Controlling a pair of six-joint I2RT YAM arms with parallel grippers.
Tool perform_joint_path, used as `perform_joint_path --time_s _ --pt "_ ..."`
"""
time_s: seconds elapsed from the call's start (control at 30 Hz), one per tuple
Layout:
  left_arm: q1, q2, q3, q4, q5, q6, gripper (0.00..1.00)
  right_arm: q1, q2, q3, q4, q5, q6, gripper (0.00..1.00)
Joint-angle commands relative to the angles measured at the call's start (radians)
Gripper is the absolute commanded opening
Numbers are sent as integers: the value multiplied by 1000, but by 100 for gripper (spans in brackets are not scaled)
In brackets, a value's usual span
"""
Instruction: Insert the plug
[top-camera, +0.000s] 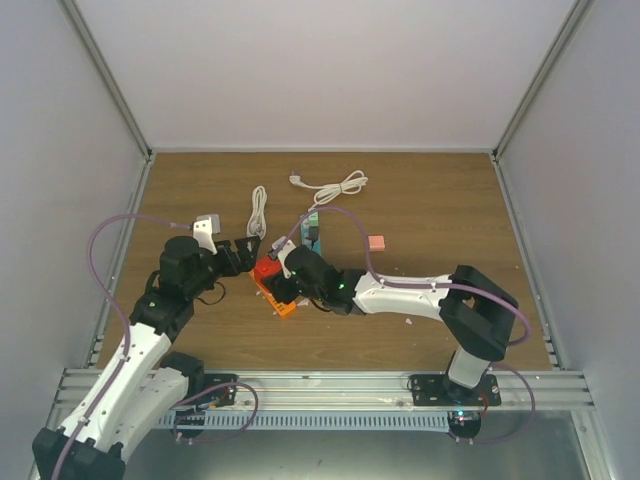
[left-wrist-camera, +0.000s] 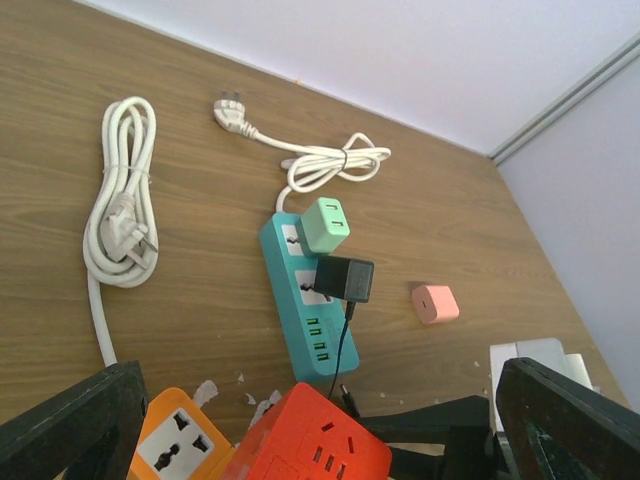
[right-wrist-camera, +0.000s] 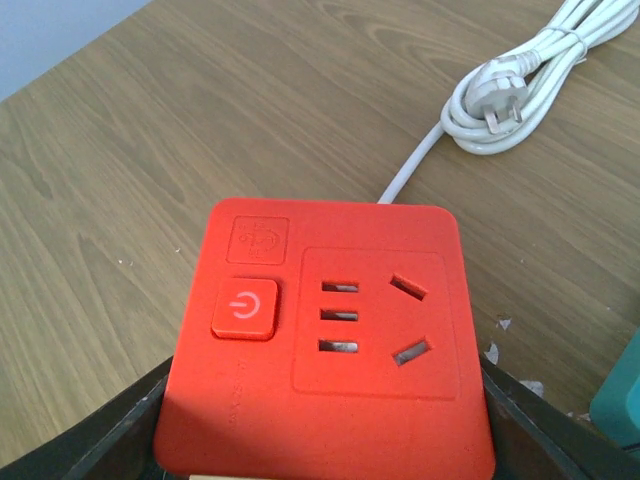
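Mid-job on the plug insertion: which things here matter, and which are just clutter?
Job:
black plug, thin wire trailing
red socket cube, held in the right gripper, likely the plug to insert
teal power strip, which the black plug sits on

Lying about:
green adapter
pink adapter
coiled white cord
orange strip

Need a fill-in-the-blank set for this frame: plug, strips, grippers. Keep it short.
1. The black plug rests on the ___ power strip.
2. The socket cube held between the fingers of the right gripper is ___.
3. The left gripper is ___, holding nothing.
4. The small block on the table right of that strip is ___.

Missing words: teal; red; open; pink.
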Motion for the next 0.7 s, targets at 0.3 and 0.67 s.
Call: perform_joint_path --time_s 0.3,0.67 --pt "78 20 -34 93 131 -13 99 11 36 4 28 62 23 0" --pt "104 22 -37 96 168 -16 99 17 67 0 27 54 53 0"
